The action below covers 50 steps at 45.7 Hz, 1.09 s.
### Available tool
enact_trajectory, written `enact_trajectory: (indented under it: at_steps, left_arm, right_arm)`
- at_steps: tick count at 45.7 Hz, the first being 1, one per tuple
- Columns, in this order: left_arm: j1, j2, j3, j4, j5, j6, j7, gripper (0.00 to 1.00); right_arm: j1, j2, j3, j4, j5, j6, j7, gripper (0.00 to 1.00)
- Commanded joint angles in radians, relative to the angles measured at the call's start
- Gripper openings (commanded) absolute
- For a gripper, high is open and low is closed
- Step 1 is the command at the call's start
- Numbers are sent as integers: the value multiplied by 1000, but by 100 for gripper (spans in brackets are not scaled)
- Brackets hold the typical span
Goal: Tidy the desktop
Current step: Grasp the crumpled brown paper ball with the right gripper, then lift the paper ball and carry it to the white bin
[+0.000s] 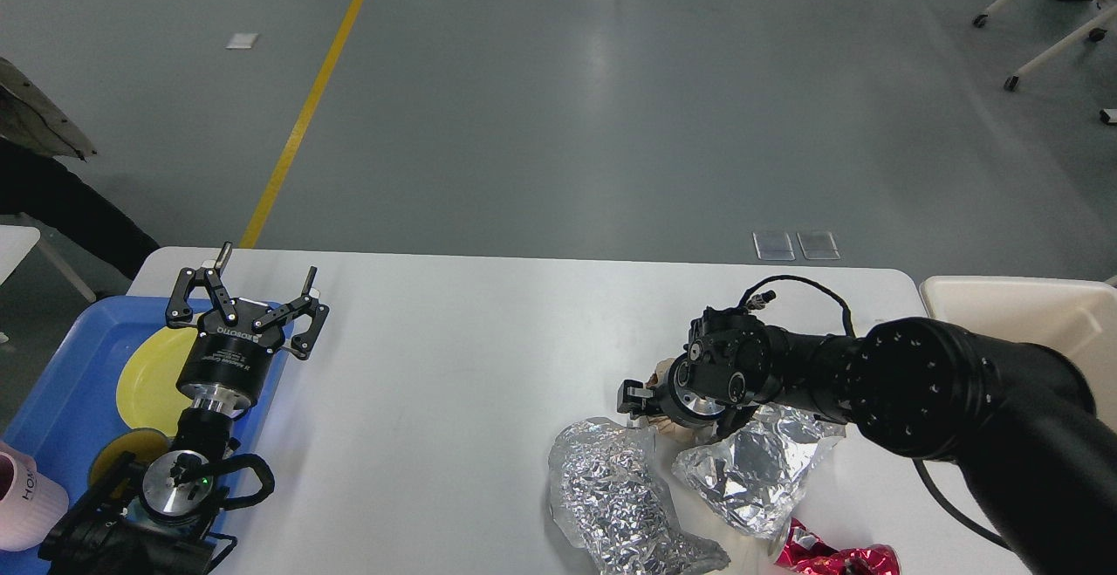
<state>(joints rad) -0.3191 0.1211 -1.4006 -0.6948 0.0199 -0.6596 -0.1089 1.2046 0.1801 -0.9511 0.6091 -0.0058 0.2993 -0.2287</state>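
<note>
Reaching low over the white bench [471,366], the right gripper [650,396] sits end-on against a crumpled brown paper wad [665,373]; whether it pinches the wad I cannot tell. Just beside the wad lie two crumpled foil pieces [611,496], with a red wrapper [829,557] nearer the bench's front edge. The left gripper [253,283] hangs spread wide above the blue tray [61,383] at the bench's left end

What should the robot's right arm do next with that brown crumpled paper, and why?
Probably lift the brown paper ball and carry it toward the cream bin. The right gripper is down on it, though its grip is hidden.
</note>
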Motion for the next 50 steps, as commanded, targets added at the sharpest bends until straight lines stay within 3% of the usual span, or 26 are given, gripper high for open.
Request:
enact_trajectory:
  at_steps: [1, 5, 33, 39, 43, 50]
  left_arm:
    - [0, 0, 0, 0, 0, 0, 0, 97]
    - [0, 0, 0, 0, 0, 0, 0, 97]
    - [0, 0, 0, 0, 0, 0, 0, 97]
    - [0, 0, 0, 0, 0, -1, 0, 97]
    - [0, 0, 0, 0, 0, -2, 0, 97]
    - [0, 0, 0, 0, 0, 0, 0, 97]
  right_arm:
    - [-3, -1, 2, 0, 13, 0, -1, 36]
    - [-2, -1, 5, 12, 17, 1, -1, 0]
    - [55, -11, 58, 27, 81, -12, -27, 0]
    - [171, -65, 49, 141, 81, 4, -84, 0]
    - [292, -123, 49, 251, 81, 49, -112, 0]
    - [565, -246, 37, 414, 82, 262, -110, 0]
